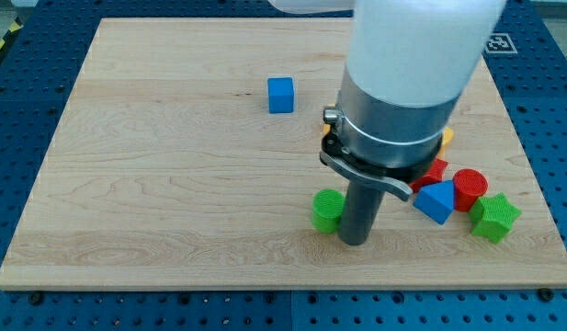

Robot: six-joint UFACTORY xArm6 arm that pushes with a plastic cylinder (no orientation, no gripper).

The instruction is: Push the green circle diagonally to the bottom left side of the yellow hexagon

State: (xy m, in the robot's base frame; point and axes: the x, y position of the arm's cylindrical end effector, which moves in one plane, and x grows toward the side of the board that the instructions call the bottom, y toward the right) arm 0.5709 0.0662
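A pale wooden board [173, 184] lies on a blue perforated table [26, 110], its left half open. My tip [354, 243], a plain rod with no jaws, touches the green circle block [327, 211] on its right, near the bottom edge. The yellow hexagon is hidden. A blue cube [281, 95] sits toward the view's top.

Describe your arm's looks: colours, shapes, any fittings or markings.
My arm is a wide, smooth white cylinder, ending in a grey metallic collar with a dark ring and a thin silver bracket jutting from its lower edge. Below hangs a straight dark grey rod, round in section; my tip is its blunt lower end. No cables or markings are visible.
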